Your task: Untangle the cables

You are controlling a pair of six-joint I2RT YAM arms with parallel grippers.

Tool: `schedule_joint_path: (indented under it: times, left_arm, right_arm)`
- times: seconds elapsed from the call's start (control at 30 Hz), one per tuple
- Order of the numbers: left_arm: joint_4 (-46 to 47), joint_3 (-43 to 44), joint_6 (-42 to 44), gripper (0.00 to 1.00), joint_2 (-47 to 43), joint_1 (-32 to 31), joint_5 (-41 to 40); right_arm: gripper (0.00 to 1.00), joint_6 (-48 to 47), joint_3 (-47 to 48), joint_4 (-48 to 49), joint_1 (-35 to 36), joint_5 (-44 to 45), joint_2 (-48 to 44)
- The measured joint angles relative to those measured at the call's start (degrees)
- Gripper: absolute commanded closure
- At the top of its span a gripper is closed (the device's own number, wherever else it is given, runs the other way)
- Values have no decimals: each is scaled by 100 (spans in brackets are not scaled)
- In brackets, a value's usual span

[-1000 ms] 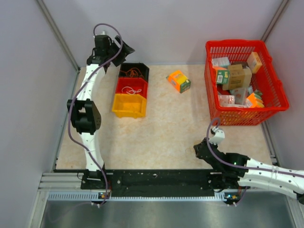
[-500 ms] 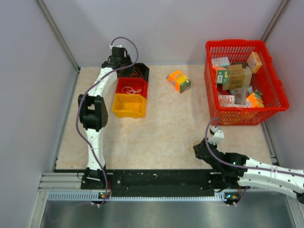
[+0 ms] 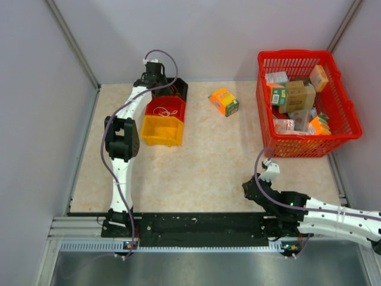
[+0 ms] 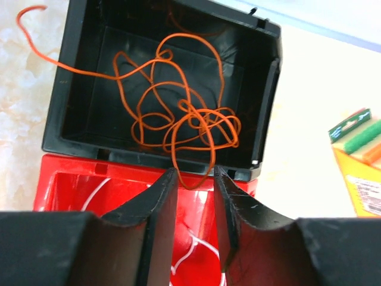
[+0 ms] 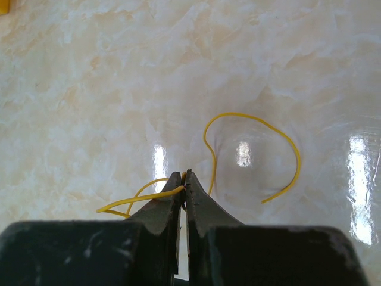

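Observation:
A tangle of orange cable point(image 4: 184, 116) lies in the black bin point(image 4: 71, 95), one loop hanging over its near rim and one end trailing out at the far left. My left gripper point(image 4: 191, 179) hovers open over the red bin point(image 4: 71, 190), which holds a white cable point(image 4: 184, 250); the orange loop dips between its fingertips. In the top view the left gripper point(image 3: 156, 76) is at the black bin point(image 3: 178, 88). My right gripper point(image 5: 184, 180) is shut on a yellow cable point(image 5: 250, 128) low over the table, near the front right in the top view point(image 3: 250, 192).
A yellow bin point(image 3: 161, 132) sits in front of the red bin point(image 3: 169, 108). An orange box point(image 3: 224, 101) lies mid-table. A red basket point(image 3: 351, 113) full of small boxes stands at the back right. Grey walls close the left and back.
My left arm has come down to the black and red bins. My right arm has barely moved.

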Motion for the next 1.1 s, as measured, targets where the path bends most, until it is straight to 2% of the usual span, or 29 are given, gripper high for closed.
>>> schedule_joint_path:
  times: [0.03,0.1,0.3,0.43,0.5,0.67,0.9,1.0,1.1]
  left_arm:
    - [63,0,-20,55,0,0,28]
    - [181,7,-87,55,0,0,87]
    - [531,-39,-216,69,0,-2,334]
    - [704,-20,-376,73,9,15,704]
    - [769,142,-487,69,127,31,863]
    - [796,369,-704,53,463,105,1051]
    - [348,304,-557,22,190,190,1237]
    - [356,-621,-568,18,-835,195,1423]
    - [763,-2050,-748,17,-2479,195,1690]
  right_arm:
    - [100,0,0,4,0,0,42]
    - [100,2,2,7,0,2,79]
    - [100,4,61,33,0,-2,271]
    - [100,2,94,72,0,-4,317]
    - [100,2,125,90,0,-7,328]
    - [100,-2,160,98,0,-20,302]
    - [100,-114,164,101,0,-26,293]
    - [100,-262,256,114,0,-28,350]
    - [100,-494,380,291,0,-42,505]
